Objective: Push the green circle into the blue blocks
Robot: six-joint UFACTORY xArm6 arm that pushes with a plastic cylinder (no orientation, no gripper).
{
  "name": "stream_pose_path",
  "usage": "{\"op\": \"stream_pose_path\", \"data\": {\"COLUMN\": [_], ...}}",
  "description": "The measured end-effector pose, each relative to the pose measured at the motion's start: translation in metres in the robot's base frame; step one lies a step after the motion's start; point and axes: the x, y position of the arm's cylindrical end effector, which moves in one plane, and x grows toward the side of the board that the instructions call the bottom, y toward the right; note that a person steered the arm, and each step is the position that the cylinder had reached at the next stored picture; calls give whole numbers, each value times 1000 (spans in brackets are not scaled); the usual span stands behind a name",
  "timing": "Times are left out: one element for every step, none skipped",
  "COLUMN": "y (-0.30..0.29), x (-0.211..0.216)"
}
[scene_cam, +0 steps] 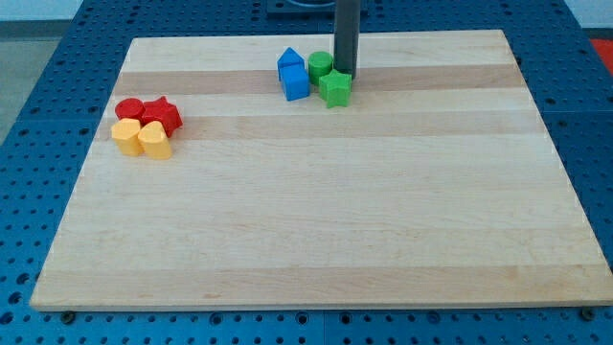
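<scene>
Near the middle of the far edge of the pale wooden tabletop (316,192), the green cylindrical (circle) block (319,65) stands just to the view's right of the two blue blocks, one house-shaped (290,61) and one cube-like (297,82), and appears to touch or nearly touch them. My tip (344,75), the lower end of the straight dark rod, rests just beside the green circle on its right side, with a green star-shaped block (336,88) immediately below it in the view. The arm carries no claw, so no spread or pinching state applies; only the rod acts. Judged from this arrangement, the final step is in hand: closing the green circle against the blue pair. The next move calls for a short push toward the tabletop's left edge, kept clear of the green star. Near the left edge, well apart, sit a red cylinder (129,108), a red star (164,115) and two yellow blocks (142,138).
</scene>
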Motion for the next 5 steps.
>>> {"op": "stream_pose_path", "data": {"y": [27,37,9,-25,-44], "x": [-9,-35,-36,-32,-30]}}
